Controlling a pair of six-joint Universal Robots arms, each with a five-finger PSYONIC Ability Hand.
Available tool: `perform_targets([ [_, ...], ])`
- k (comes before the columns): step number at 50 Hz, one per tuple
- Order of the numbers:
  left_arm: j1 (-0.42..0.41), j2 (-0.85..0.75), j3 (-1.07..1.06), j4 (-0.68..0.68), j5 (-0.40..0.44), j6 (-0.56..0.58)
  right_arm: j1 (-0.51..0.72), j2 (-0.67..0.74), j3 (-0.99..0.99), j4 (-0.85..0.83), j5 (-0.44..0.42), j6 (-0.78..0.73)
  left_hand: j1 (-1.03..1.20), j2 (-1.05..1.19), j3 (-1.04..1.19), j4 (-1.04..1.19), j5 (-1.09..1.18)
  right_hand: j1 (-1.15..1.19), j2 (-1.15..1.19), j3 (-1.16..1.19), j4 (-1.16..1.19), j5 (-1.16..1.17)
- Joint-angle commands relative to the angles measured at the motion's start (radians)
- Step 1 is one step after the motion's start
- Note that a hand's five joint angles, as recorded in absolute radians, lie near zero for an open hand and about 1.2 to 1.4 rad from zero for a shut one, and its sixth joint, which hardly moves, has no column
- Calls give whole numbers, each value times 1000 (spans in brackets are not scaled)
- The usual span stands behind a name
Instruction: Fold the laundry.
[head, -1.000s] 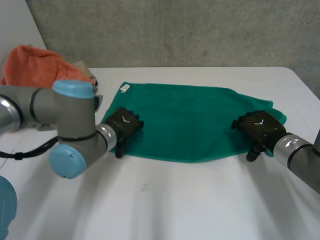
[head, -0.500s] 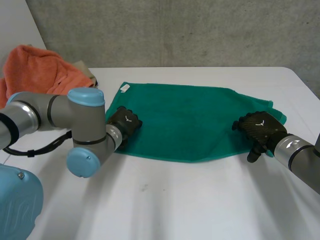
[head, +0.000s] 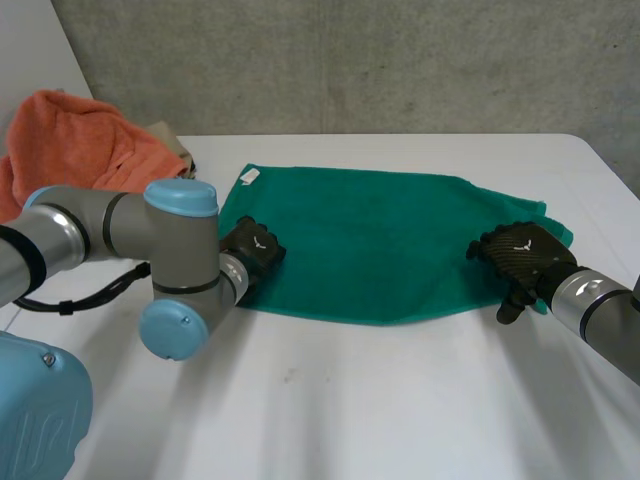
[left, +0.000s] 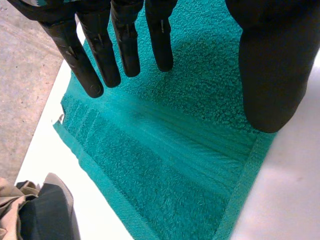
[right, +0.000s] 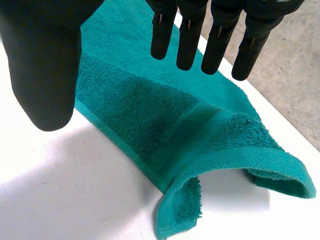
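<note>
A green towel (head: 380, 235) lies spread flat on the white table (head: 330, 400), with a small white tag (head: 249, 177) at its far left corner. My left hand (head: 252, 245) is over the towel's near left corner. In the left wrist view its fingers (left: 127, 45) are straight and apart from the thumb (left: 272, 75), just above the towel (left: 165, 165), holding nothing. My right hand (head: 520, 255) is over the near right corner. Its fingers (right: 190, 40) are also straight, open over the towel (right: 150, 115), whose corner (right: 240, 165) is rumpled and curled up.
A pile of orange cloth (head: 75, 140) with a beige piece (head: 165, 135) sits at the table's far left; dark and beige clothing (left: 35, 210) lies just past the towel's left edge. A concrete wall stands behind the table.
My left arm's elbow has swung right and nearer the towel, and the left hand has shifted slightly on the near left corner. The right hand has stayed put.
</note>
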Motion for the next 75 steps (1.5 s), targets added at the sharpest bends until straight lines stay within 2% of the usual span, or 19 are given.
perform_targets([
  [1,-8,6,-31,72,-17,45,1,0,2,0,0,-3,-1,-3,0,12,13,21,26,18,39,63],
  [17,-20,6,-49,132,-51,73,1,0,7,-8,0,-4,8,6,8,20,22,21,26,18,39,63],
  [25,-28,29,-77,115,-29,47,1,0,7,-8,0,-11,-100,-103,-100,-88,-87,21,26,18,39,63],
  [44,-37,30,-83,112,-23,38,0,-2,7,-12,0,-11,-74,-77,-74,-62,-61,21,26,18,39,63],
  [59,-43,18,-85,149,-48,113,0,-12,15,-15,0,-11,-71,-74,-71,-59,-58,21,26,18,39,63],
  [75,-101,17,-76,150,-51,111,-2,-12,15,-17,0,-14,-54,-56,-53,-41,-40,21,26,18,39,63],
])
